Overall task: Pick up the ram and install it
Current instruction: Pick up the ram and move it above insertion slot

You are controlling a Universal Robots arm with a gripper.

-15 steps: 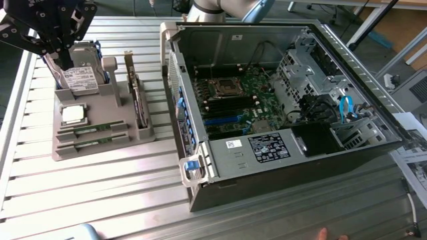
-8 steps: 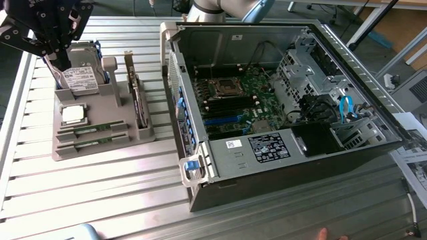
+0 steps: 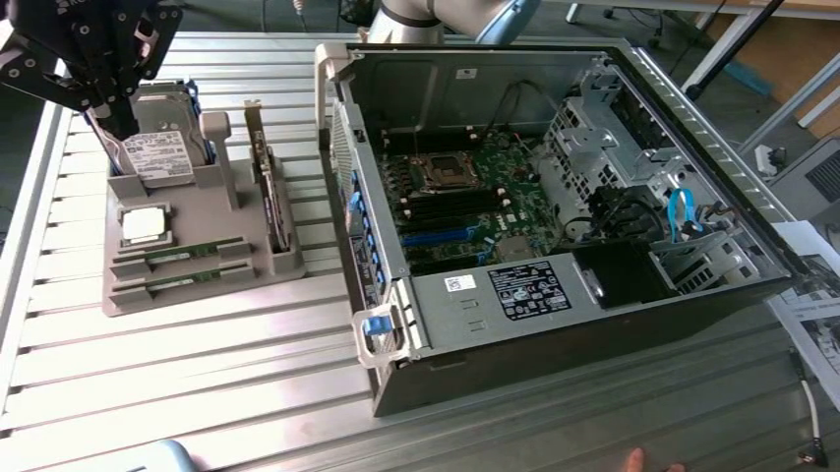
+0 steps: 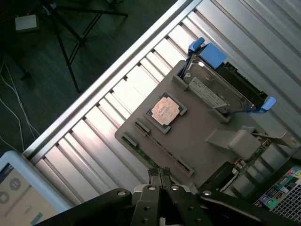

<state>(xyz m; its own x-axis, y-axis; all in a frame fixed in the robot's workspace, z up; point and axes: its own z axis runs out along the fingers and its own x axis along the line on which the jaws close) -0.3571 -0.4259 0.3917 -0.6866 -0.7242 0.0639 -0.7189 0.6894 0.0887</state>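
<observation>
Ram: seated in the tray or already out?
In: the ram lies in its slot on the grey tray, next to the processor; pincer shut, empty.

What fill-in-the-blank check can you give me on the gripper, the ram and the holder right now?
1. The gripper has its fingers ____, with nothing between them.
2. ____ ram sticks lie in the gray holder, which is beside the open computer case.
3. On the holder, the processor sits between the ram sticks and the ____.
Missing words: shut; two; hard drive.
</observation>
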